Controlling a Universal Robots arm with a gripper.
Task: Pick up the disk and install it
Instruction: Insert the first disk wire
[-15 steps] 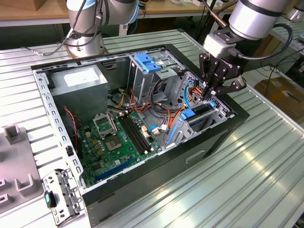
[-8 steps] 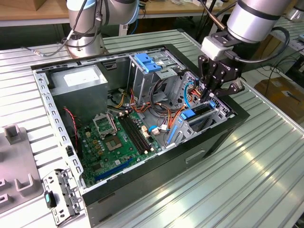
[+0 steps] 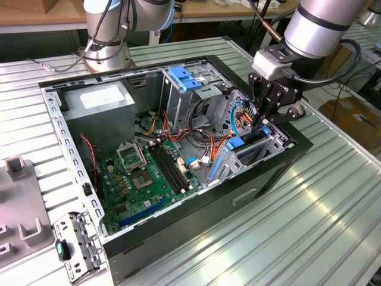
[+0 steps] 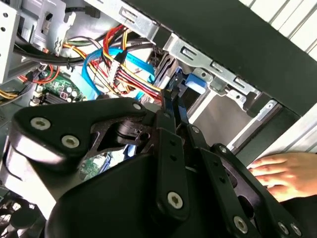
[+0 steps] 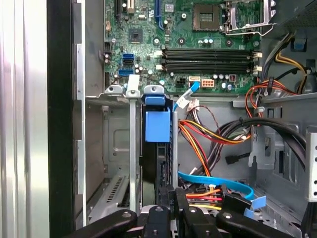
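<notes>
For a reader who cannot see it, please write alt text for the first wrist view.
The claw is closed on the edge of the disk, which stands on edge in its blue carrier inside a metal drive bay of the open computer case. Beyond lies the green motherboard; red, yellow and blue cables run beside the bay.
</notes>
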